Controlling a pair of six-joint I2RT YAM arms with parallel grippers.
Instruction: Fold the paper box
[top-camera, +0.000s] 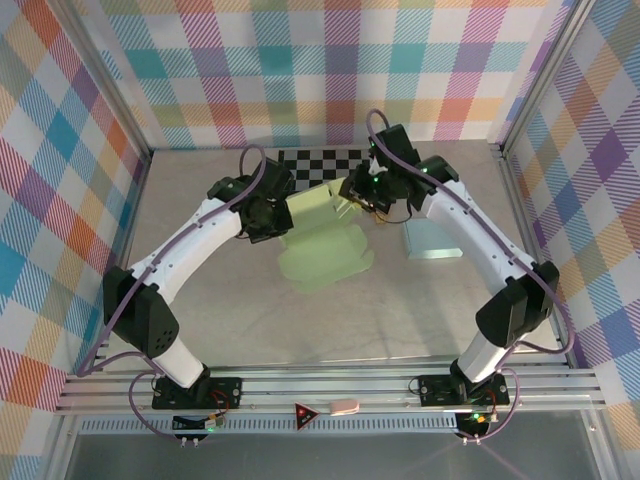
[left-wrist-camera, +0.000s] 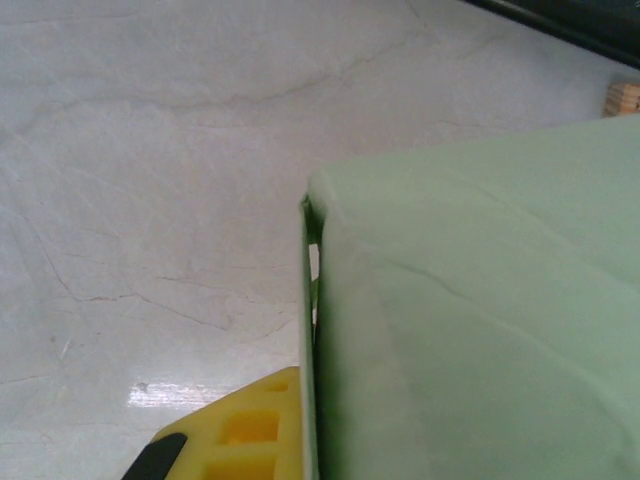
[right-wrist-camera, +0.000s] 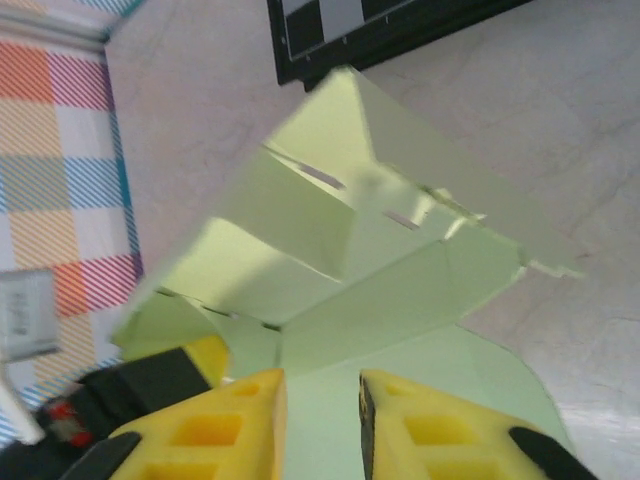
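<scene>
Standing mid-way on the desk (top-camera: 230, 320), the paper box (top-camera: 322, 250) has walls raised, flaps unlocked. The left claw (top-camera: 268, 218), pressed together, seemingly pinches one wall; the right claw (right-wrist-camera: 322, 390) hovers narrowly spread above a flap.

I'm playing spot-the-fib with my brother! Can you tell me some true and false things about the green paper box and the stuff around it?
1. The pale green paper box sits between the two arms. True.
2. A flat light blue paper piece lies to the right of the box. True.
3. The black-and-white checkerboard lies by the arm bases. False: it lies at the back wall.
4. The right gripper has its yellow fingers pressed together. False: there is a gap between them.
</scene>
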